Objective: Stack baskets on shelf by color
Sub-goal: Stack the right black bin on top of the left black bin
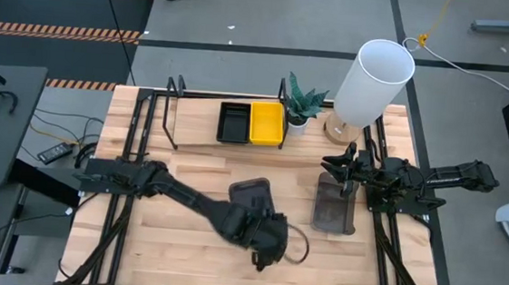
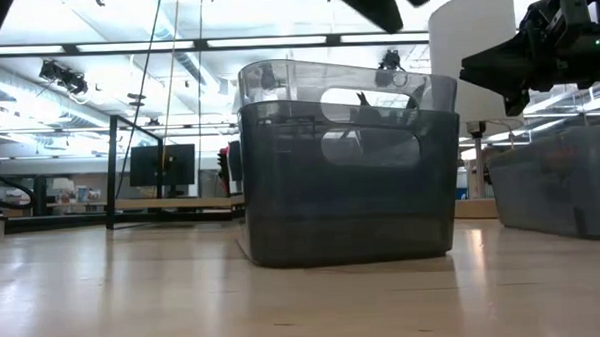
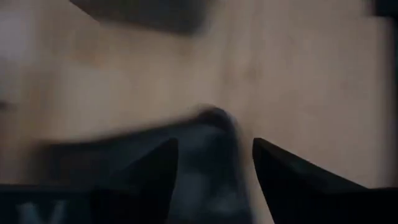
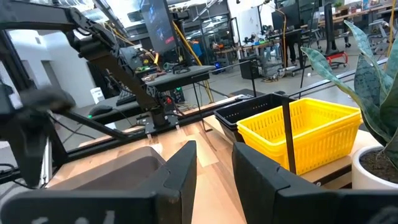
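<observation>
On the shelf (image 1: 192, 130) at the table's far side a black basket (image 1: 233, 123) stands next to yellow baskets (image 1: 267, 123); the right wrist view shows the yellow baskets (image 4: 305, 134) stacked. At mid-table a smoky grey basket (image 2: 346, 187) stands with another nested in it. My left gripper (image 1: 269, 248) hovers open over their near end, clear of the rim in the low view, its fingers (image 3: 158, 171) spread above a grey corner (image 3: 214, 121). A lone grey basket (image 1: 334, 208) rests on the table at the right. My right gripper (image 1: 337, 163) waits open at its far end.
A white lamp (image 1: 373, 79) and a potted plant (image 1: 301, 105) stand at the shelf's right end. The shelf's black frame posts (image 1: 175, 89) rise at its left end. Bare wood (image 1: 164, 245) lies at the table's near left.
</observation>
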`<action>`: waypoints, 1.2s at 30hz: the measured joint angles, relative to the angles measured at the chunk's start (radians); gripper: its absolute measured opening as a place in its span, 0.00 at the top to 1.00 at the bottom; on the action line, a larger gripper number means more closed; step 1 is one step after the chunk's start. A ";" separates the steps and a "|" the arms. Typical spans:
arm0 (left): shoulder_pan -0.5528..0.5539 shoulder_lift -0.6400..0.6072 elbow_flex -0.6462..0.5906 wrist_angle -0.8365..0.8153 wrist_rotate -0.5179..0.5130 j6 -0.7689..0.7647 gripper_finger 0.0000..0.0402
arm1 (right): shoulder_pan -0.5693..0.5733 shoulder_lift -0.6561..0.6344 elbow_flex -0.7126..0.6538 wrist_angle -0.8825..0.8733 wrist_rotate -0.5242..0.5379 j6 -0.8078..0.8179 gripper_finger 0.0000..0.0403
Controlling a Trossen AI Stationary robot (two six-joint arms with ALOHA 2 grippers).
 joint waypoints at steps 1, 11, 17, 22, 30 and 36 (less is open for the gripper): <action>-0.016 -0.001 0.000 0.000 -0.089 0.029 0.48 | 0.000 0.000 0.000 0.000 0.000 0.000 0.73; -0.054 -0.037 -0.056 -0.174 -0.368 0.036 0.70 | 0.000 0.000 0.000 0.002 0.000 0.000 0.73; -0.131 -0.051 -0.154 -0.136 -0.414 0.029 0.77 | 0.000 0.000 0.000 0.009 0.000 0.000 0.73; -0.215 -0.056 -0.231 -0.042 -0.526 0.076 0.85 | 0.000 0.000 0.000 0.008 0.000 0.000 0.73; -0.268 -0.209 -0.471 -0.068 -0.764 -0.120 0.99 | 0.000 0.000 0.000 0.011 0.000 0.000 0.73; -0.262 -0.375 -0.708 0.171 -0.753 -0.051 0.98 | 0.000 0.000 0.000 0.017 0.000 0.000 0.73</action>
